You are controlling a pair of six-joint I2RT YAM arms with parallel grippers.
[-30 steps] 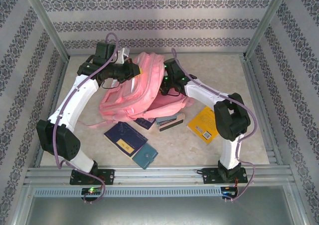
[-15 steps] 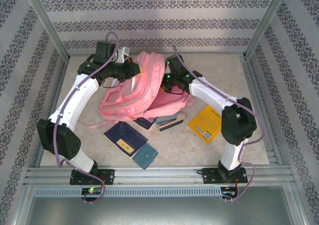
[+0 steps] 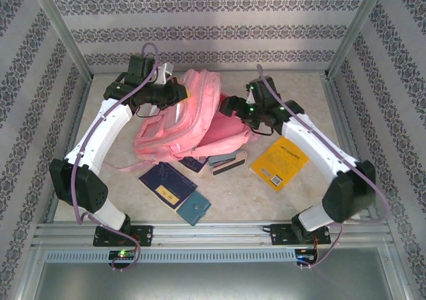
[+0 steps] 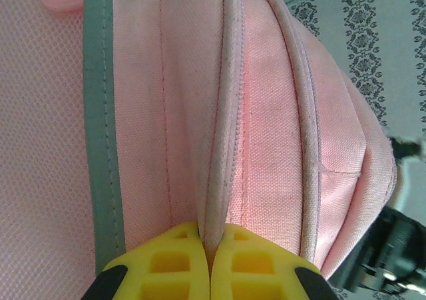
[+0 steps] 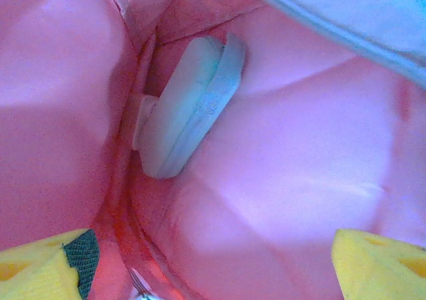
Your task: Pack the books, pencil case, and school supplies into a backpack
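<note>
Near the worktop's front edge lie a dark navy book [image 3: 166, 182] and a yellow-orange book [image 3: 278, 160]. Behind them my left gripper [image 4: 208, 250] is clamped on a piped seam of the large pink fabric backpack [image 3: 176, 124]. My right gripper [image 5: 213, 263], jaws apart, faces the pale mint-green oblong pencil case [image 5: 190, 107] inside it.

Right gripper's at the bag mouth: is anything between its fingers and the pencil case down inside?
Nothing visible does. In the right wrist view the open right gripper faces the mint-green pencil case directly. The case lies against the pink lining of the backpack with no other item over it.
</note>
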